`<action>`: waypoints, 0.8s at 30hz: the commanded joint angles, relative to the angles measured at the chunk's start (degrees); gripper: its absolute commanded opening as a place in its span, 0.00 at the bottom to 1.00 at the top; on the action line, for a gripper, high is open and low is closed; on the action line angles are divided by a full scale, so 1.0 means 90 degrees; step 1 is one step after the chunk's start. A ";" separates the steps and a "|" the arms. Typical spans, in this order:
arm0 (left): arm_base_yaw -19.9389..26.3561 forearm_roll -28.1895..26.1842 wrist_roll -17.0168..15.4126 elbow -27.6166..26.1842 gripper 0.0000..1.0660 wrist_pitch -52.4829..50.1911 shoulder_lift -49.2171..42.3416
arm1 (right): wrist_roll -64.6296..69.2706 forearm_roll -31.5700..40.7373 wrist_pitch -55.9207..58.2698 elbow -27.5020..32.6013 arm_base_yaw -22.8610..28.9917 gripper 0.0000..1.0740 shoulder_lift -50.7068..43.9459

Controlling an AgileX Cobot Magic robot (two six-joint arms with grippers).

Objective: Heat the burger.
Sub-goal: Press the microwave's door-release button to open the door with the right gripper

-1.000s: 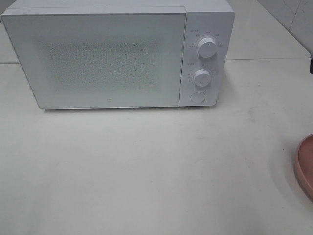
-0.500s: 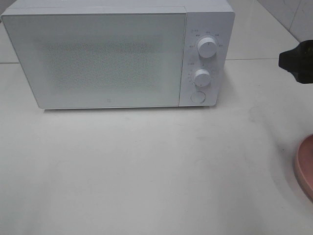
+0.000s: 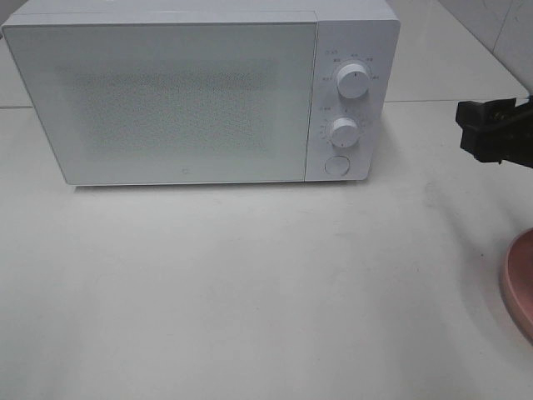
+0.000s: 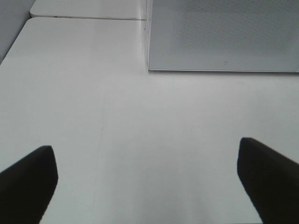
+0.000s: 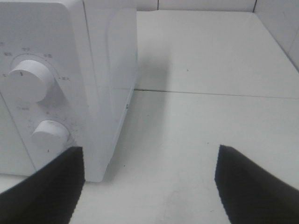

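Right gripper (image 3: 470, 127) has come further into the exterior view from the right edge vs half a sec ago; only its black front part shows, rest of arm cut off by the frame, mid-right. Burger not visible in any view, can't tell where it is, so no look to report. Pink plate (image 3: 521, 287) is cut off at the lower right edge, only a sliver of rim shows, contents out of frame. Microwave (image 3: 183, 100) fills the upper left and center, door shut, speckled window too opaque to see inside. Control panel on its right side: upper knob (image 3: 353, 82), lower knob (image 3: 343, 131), round button (image 3: 336, 165); labels around the knobs too small to read. Right gripper hangs to the right of the panel, apart from it, jaws spread wide w/ nothing between them in the wrist view. Left gripper (image 4: 147, 184) is seen only in its wrist view, fingers far apart, holding nothing, over bare white table (image 3: 250, 292) near the microwave's front corner. Tiled wall (image 3: 508, 33) in upper right corner.
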 commanded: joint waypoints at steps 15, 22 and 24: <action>0.0019 -0.0006 0.0006 0.0013 0.92 -0.0095 -0.0159 | -0.1732 0.2820 -0.2820 0.0350 0.2254 0.71 0.1369; 0.0019 -0.0006 0.0006 0.0013 0.92 -0.0095 -0.0159 | -0.1515 0.3075 -0.4011 0.0350 0.2839 0.71 0.2075; 0.0019 -0.0006 0.0006 0.0013 0.92 -0.0095 -0.0159 | -0.1528 0.3406 -0.4246 0.0350 0.3056 0.71 0.2260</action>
